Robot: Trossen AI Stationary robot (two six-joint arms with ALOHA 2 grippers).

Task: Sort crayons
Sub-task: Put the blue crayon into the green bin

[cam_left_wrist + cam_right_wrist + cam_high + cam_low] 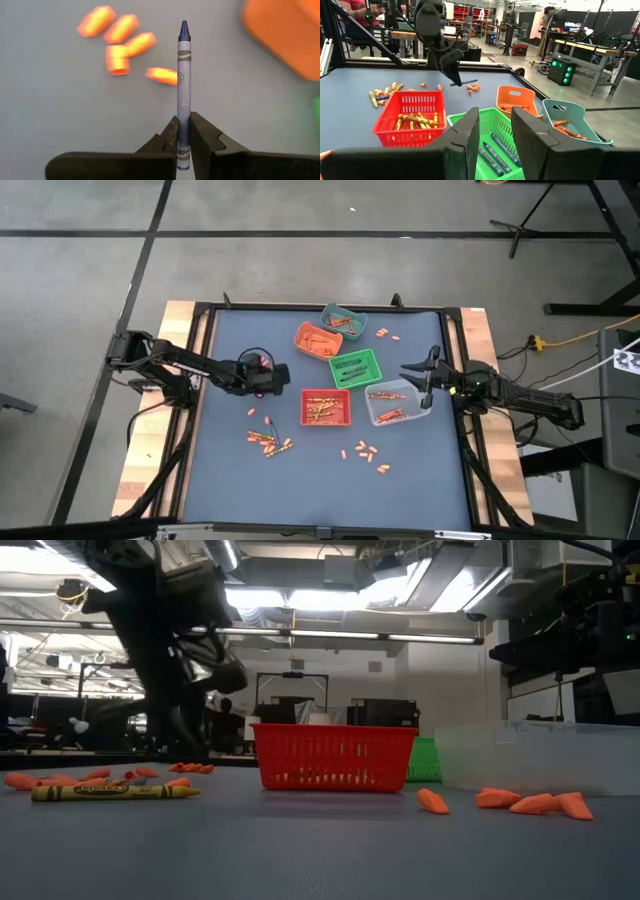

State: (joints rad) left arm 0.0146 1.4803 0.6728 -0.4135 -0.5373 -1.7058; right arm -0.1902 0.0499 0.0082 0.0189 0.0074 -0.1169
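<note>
Table (230, 480): dark blue mat, wooden side rails, seen from overhead. Five small bins cluster near the centre.

Left arm enters from 9 o'clock. Left gripper (282, 377) hangs above the mat just at 9 o'clock of the red bin, off the surface. Its fingers (170, 137) are clamped on a blue crayon (183, 90), gripped near the blunt end, tip pointing away from the wrist. In the right wrist view the same crayon (465, 82) sticks out level from the left gripper (454, 76).

Right arm enters from 3 o'clock. Right gripper (421, 373) sits over the 3 o'clock edge of the clear bin; fingers (465, 137) apart, nothing between them.

Bins, largest cluster first:
- Clear bin (420, 412), 3 o'clock of centre, a few orange crayons inside.
- Red bin (326, 421), centre, yellowish crayons (415, 119) in it.
- Green bin (376, 369), 12 o'clock of the red one, dark blue crayons (496, 150) inside.
- Orange bin (305, 332) and teal bin (331, 311), toward 12 o'clock, each with orange crayons.

Loose crayons on the mat:
- Mixed group (268, 440) at 8 o'clock of the red bin, orange with two yellow ones and a dark blue one.
- Orange stubs (366, 454) at 5 o'clock of the red bin.
- A few stubs (386, 334) at 3 o'clock of the teal bin.
- Five orange stubs (120, 42) lie under the left gripper.
</note>
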